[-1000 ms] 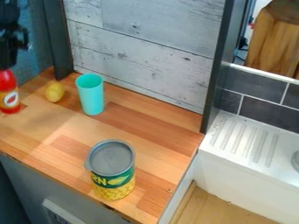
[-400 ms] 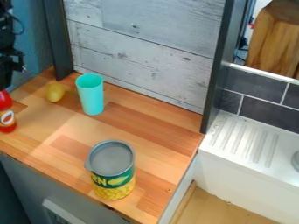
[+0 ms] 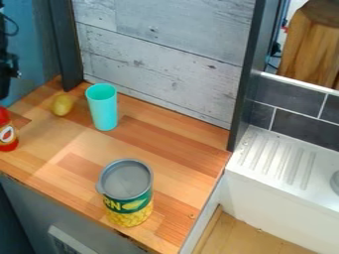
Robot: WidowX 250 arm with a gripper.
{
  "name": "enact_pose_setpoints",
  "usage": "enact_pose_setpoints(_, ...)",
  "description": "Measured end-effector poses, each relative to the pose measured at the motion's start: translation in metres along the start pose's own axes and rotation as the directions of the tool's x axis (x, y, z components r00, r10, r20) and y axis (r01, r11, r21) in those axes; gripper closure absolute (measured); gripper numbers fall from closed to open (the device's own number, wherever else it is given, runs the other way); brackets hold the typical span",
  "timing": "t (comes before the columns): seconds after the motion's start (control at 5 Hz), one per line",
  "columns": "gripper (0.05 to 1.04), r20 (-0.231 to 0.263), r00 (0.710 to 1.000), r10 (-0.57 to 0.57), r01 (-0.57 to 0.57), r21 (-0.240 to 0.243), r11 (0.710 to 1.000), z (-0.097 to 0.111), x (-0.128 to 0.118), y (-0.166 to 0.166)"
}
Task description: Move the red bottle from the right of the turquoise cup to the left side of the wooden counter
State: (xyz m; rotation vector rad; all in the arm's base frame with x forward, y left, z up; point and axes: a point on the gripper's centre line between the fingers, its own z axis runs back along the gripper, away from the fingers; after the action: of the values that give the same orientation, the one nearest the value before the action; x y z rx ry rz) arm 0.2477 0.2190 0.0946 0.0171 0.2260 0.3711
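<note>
At the left edge, the black gripper (image 3: 5,82) hangs just above a red bottle (image 3: 7,133), which stands upright on the wooden counter, partly cut off by the view's edge. Whether gripper and bottle touch is hard to tell. A yellow lemon-like object (image 3: 62,105) lies to the right of the gripper, near the back of the counter. Beside it stands a turquoise cup (image 3: 103,108). A large corn can (image 3: 126,192) with a grey top is upright near the front edge.
The wooden counter (image 3: 73,141) ends at a grey plank wall (image 3: 159,54) behind. Dark posts flank that wall. To the right are a white sink unit with a ridged drainboard (image 3: 278,158) and dark tiles (image 3: 305,126).
The bottle has shifted left and toward the front of the counter. The gripper went lower and left along with it, then drew slightly farther left and up while the bottle stayed about in place.
</note>
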Motion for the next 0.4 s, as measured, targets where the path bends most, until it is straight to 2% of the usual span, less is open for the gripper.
enact_pose_setpoints(0.2,0.103,0.073,0.997,0.009,-0.009,0.001,1.000,0.022,-0.002,-0.002)
enact_pose_setpoints(0.4,0.079,0.159,0.987,-0.009,0.007,0.013,1.000,0.044,0.000,-0.017)
